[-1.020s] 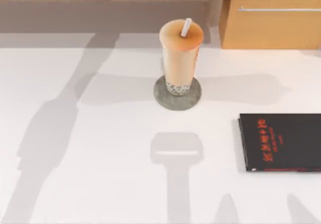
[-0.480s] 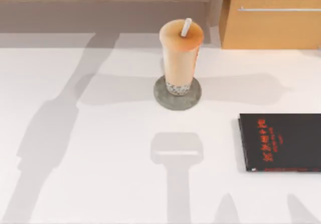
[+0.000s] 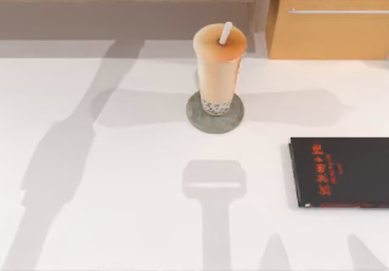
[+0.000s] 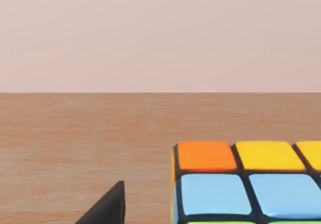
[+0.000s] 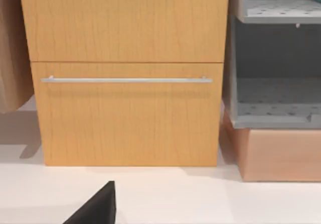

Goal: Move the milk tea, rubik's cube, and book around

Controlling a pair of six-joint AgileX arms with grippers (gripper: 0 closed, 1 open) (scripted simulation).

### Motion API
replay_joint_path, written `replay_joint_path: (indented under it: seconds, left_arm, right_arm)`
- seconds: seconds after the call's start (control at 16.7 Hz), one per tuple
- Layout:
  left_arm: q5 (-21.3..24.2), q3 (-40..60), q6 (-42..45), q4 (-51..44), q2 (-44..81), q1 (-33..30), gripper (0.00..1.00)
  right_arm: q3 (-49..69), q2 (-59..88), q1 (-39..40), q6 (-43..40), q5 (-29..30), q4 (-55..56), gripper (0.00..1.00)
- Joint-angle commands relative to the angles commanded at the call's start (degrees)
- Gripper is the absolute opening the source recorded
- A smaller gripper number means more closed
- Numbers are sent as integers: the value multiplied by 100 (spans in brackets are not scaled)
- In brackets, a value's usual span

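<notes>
**Cube riding close to the left wrist; jaw state unclear**

The milk tea (image 3: 219,70) is standing on a grey coaster (image 3: 214,113) mid-tabletop. The left wrist view is showing the rubik's cube (image 4: 248,184) close up, possibly held, though I cannot tell either arm's jaws. A loose hold risks dropping it. The black book (image 3: 340,172) is lying at right.

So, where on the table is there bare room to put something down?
Free: the table's whole left half, and the front strip between the milk tea on its coaster and the black book. Crowded: the right edge, and the back by the wooden cabinet.
</notes>
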Motion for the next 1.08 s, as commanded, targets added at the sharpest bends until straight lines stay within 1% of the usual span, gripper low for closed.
replay_joint_path:
  seconds: [0.3,0.66,1.08]
  left_arm:
    - [-4,-24,-1,18,-24,-24,100]
    - [-113,-927,5,231,-667,-116,100]
    - [-98,-1097,-1,254,-835,-70,100]
  right_arm:
    - [0,0,0,0,0,0,100]
    - [0,0,0,0,0,0,100]
    - [0,0,0,0,0,0,100]
